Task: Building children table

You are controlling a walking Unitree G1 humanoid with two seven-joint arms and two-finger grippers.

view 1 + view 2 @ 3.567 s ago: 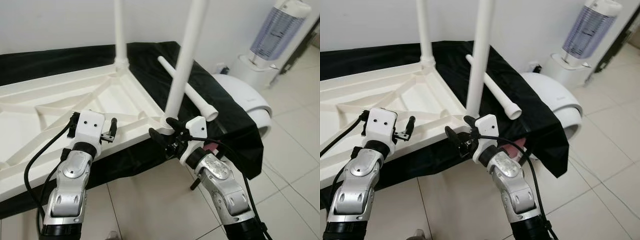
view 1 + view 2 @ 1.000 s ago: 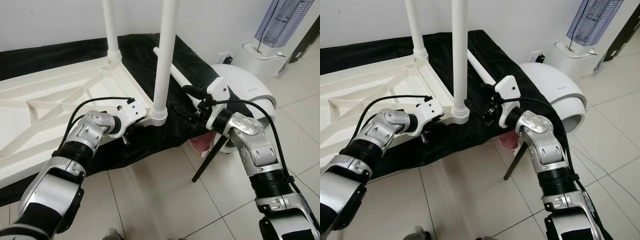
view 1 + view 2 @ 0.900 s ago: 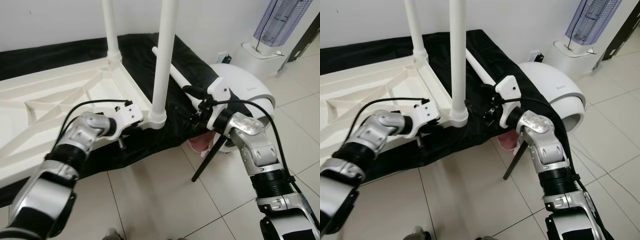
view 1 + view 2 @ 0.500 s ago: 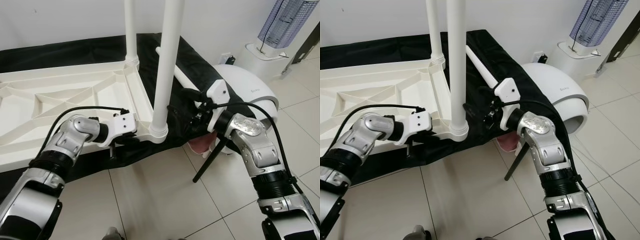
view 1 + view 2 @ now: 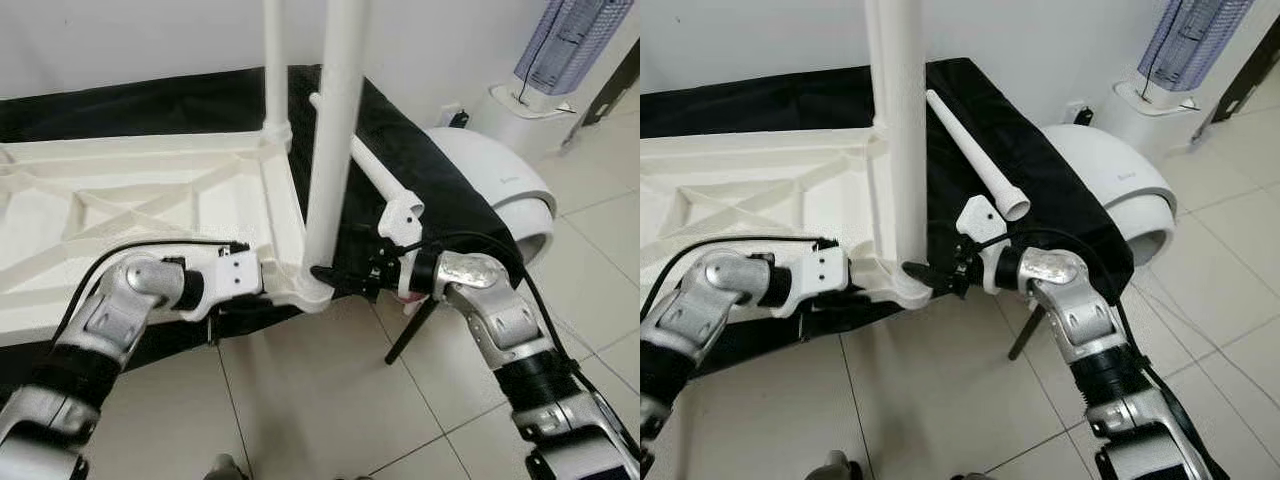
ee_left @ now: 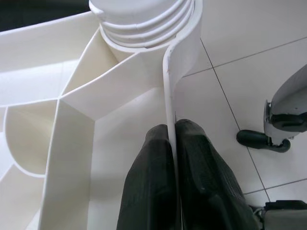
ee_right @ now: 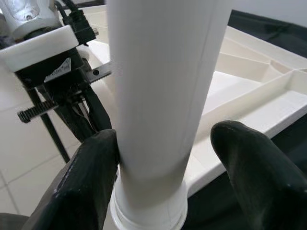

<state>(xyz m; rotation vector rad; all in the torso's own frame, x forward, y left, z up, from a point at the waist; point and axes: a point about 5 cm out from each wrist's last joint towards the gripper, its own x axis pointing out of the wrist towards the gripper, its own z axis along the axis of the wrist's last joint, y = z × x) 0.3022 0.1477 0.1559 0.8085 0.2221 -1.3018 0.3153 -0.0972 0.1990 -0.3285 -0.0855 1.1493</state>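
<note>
Bright even indoor light, sharp, soft shadows.

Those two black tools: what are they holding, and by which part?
The left tool pinches the tabletop by its thin side rim. The right tool is open around the leg, low down.

no legible text, dome's mark (image 5: 514,180) perhaps lettering
</note>
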